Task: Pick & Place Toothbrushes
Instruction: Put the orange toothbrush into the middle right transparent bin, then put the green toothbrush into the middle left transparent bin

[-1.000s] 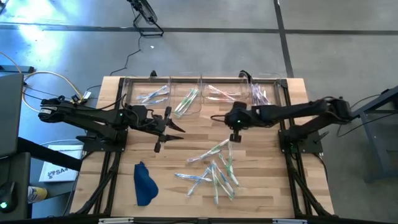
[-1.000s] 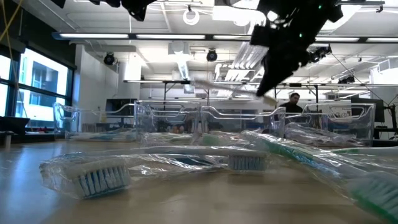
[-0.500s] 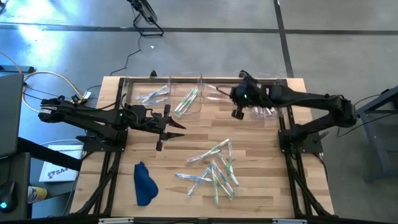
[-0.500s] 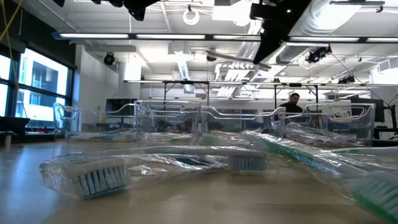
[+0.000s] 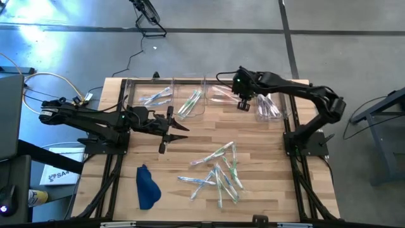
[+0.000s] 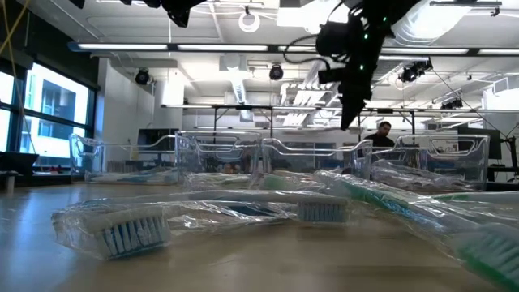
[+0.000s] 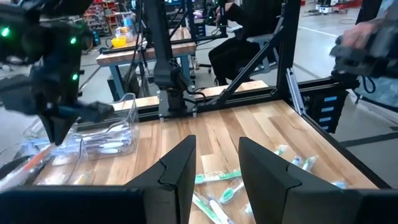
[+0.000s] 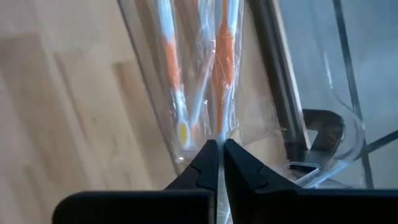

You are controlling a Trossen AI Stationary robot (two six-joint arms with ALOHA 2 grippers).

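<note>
toothbrush (image 8: 222, 74) pinched in right tool (image 8: 220, 163), above bin (image 8: 298, 93)

Your right claw (image 5: 242, 105) has swung away from above the loose toothbrushes (image 5: 218, 172) at mid-desk to the row of clear bins (image 5: 218, 95) at the far edge, carrying a wrapped orange-handled toothbrush (image 8: 222, 62) pinched between its fingers.
</note>
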